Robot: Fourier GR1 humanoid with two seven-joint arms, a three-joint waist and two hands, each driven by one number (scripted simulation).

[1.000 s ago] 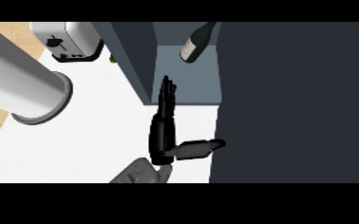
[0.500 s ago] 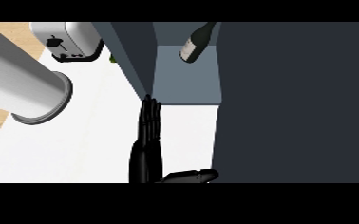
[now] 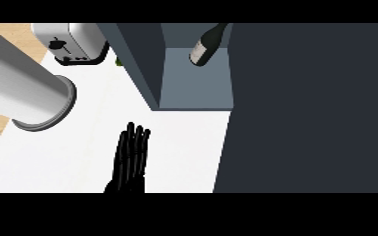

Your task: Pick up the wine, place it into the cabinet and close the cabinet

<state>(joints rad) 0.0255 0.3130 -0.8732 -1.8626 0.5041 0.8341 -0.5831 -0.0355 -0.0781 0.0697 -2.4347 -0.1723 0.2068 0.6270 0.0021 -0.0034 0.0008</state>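
Hand (image 3: 131,155) drawn back from cabinet (image 3: 193,87), wine (image 3: 208,45) tilted, neck upper-right

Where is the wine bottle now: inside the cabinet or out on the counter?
Inside: the wine bottle stands on the cabinet floor, between its walls.
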